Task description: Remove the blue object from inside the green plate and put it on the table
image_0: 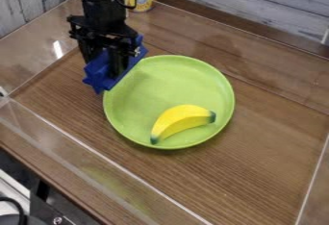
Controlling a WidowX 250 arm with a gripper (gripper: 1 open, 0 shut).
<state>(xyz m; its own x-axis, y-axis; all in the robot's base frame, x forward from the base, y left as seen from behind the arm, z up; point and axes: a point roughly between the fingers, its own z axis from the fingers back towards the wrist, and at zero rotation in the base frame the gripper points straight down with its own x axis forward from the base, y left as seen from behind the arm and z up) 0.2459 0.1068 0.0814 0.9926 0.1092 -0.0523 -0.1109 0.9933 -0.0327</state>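
Wood-grain table (pixel 193 186) is lying inside clear walls. At left, gripper (pixel 108 63) is clamping the blue object (pixel 100 74), hanging over the green plate (pixel 213 85) rim; early release risks it tipping back in.

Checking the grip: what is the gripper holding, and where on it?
The gripper holds the blue object, jaws closed on its upper part.

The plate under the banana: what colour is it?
Lime green plate, clearest in the camera view.
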